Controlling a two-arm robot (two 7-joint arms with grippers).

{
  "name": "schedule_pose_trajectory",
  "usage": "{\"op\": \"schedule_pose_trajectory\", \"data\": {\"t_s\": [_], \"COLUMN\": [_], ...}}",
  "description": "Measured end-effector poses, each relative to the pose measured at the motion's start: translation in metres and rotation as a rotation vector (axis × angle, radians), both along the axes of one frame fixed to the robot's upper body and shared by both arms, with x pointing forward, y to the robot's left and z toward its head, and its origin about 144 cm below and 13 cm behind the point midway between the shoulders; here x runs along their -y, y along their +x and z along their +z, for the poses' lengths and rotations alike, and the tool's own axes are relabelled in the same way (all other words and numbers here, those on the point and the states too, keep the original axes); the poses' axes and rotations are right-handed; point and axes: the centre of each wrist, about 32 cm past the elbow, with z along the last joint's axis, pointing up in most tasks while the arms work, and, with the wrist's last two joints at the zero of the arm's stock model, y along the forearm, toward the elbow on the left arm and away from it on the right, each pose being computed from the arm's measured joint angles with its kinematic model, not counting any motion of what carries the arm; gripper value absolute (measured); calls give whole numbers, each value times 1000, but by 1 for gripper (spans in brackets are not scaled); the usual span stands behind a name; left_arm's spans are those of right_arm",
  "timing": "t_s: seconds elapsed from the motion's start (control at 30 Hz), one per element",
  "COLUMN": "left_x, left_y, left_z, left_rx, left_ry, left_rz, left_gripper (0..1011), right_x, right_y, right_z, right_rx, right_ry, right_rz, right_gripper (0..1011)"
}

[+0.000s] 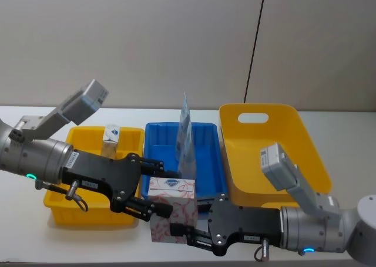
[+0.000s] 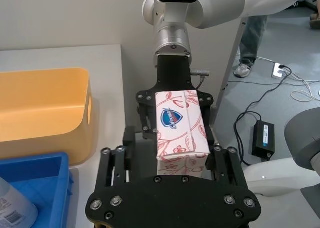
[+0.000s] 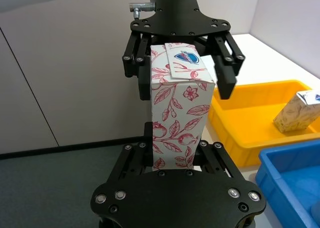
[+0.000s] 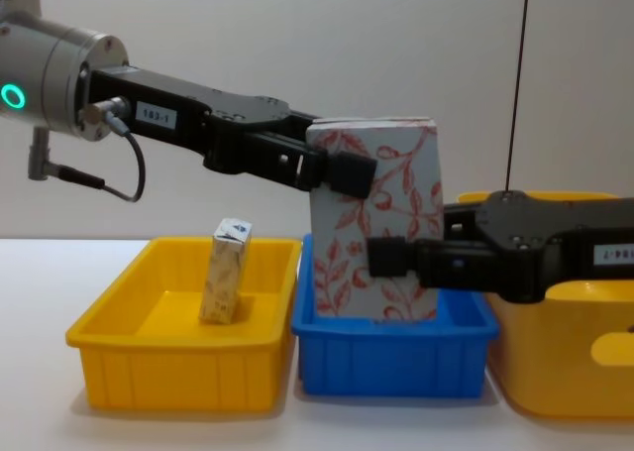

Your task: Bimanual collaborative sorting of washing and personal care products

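Lighting evenly and brightly from above; casting soft, faint shadows beneath the yellow bin [image 4: 178, 377] onto the white table [image 4: 30, 372].

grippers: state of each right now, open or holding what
Left gripper: opening around the upper part of the white box with red leaf-vine print.
Right gripper: closed on the same box's lower part.

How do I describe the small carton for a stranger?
Find the yellow bin at the row's left end. The carton stands alone inside. It is small and cream, unlike the red-vine box held by the right gripper.
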Motion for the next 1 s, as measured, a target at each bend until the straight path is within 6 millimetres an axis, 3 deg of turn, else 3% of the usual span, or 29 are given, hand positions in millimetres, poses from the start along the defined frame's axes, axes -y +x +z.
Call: {"op": "schedule_pose_trajectory", "data": {"t_s": [0.33,1.0], "left_x": [0,-1], "left_y": [0,0], "left_z": [0,0], "left_rx": [1,1], "left_ry": [2,2], "left_rz": [3,2], "left_gripper": [1001,1001], "right_x": [9,51], "right_y": [-4,-20], "right_z": [-2,-2], "right_rx": [13,14], "right_ry": [-11,-21], "right_rz": [-16,-119], "right_gripper": [350,350]}}
